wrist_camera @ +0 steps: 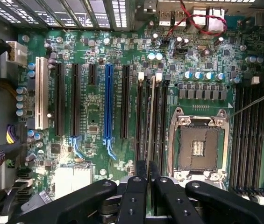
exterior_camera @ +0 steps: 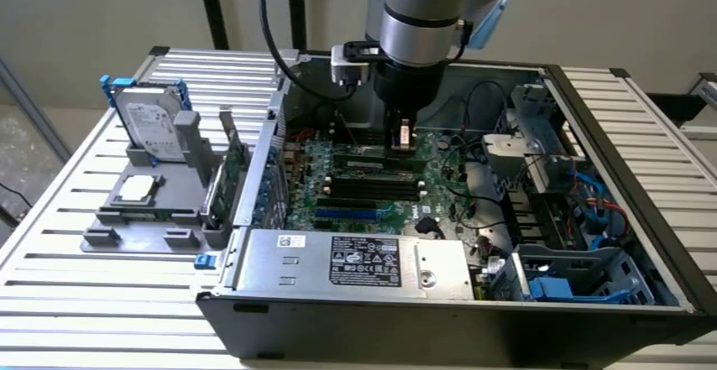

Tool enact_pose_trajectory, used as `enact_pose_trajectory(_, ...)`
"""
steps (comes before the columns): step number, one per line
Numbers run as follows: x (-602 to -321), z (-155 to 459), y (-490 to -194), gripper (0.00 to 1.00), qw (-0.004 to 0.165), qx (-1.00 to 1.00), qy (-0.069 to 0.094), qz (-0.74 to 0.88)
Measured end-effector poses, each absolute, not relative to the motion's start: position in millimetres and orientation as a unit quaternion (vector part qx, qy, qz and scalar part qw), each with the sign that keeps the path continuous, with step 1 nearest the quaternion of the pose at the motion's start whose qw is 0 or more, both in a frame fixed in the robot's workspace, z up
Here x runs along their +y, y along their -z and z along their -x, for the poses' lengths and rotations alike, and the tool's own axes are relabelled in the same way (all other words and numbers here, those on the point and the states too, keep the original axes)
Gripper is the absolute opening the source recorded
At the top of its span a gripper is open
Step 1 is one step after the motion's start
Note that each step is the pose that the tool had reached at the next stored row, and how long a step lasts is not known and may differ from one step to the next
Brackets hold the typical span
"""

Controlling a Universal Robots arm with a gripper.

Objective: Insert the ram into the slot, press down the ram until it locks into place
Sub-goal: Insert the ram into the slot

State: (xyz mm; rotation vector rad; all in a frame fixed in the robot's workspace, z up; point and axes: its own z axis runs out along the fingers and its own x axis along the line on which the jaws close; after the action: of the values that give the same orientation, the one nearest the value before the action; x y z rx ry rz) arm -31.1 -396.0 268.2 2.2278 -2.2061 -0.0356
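The jaws of the gripper (wrist_camera: 147,171) are clenched on the ram (wrist_camera: 150,116), grasping it near one end. The ram stands on edge, in line with the slot (wrist_camera: 153,100), one of a bank of parallel black sockets on the motherboard (wrist_camera: 94,116). Whether the ram is fully seated cannot be told. A white latch (wrist_camera: 159,76) sits at the slot's end away from the jaws. The processor socket (wrist_camera: 198,147) lies on one side of the bank and the blue socket (wrist_camera: 107,102) on the other.

The motherboard lies on the floor of the open case (exterior_camera: 448,324). A silver power supply (exterior_camera: 291,261) runs along the case wall nearest the exterior camera.

On the table (exterior_camera: 56,244), beside the case, a grey holder (exterior_camera: 134,223) carries a hard drive (exterior_camera: 151,127) and a processor chip (exterior_camera: 137,188). An expansion card (exterior_camera: 230,177) stands upright at the holder's edge next to the case.
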Motion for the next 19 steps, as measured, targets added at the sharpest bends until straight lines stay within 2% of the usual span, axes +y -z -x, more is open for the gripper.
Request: enact_pose_trajectory(19, -396.0, 36.5, -234.3, 0.13, -0.004, -0.704, 0.004, -0.711)
